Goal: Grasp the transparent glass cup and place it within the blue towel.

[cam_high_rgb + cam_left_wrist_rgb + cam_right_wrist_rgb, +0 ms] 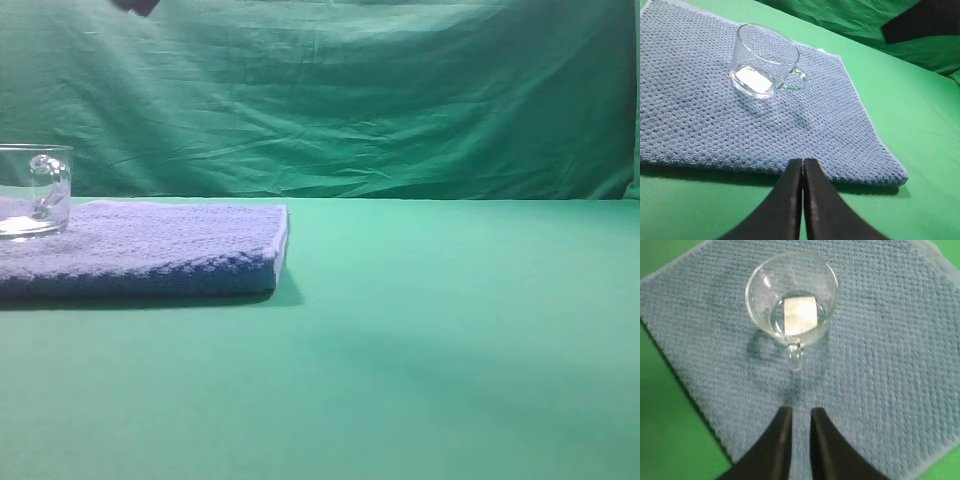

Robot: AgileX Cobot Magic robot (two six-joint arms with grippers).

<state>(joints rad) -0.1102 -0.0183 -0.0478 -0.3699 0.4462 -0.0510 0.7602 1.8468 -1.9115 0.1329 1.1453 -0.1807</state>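
At the left edge of the exterior high view, the transparent glass cup (36, 190) and the blue towel (150, 248) are both cut off. A dark shape (138, 6) at the top edge, upper left, is mostly out of frame, possibly part of an arm. In the right wrist view the towel runs past the top, right and bottom edges. A black form (922, 20) in the left wrist view's upper right is cropped.

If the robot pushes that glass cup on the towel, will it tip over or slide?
The glass cup looks wide and short with a thick base, so it probably won't tip easily. It stands upright on the nubbly blue towel, which would likely grip it, so a push may drag the towel rather than slide the cup. Being clear glass, it is probably smooth, slippery to hold and breakable.
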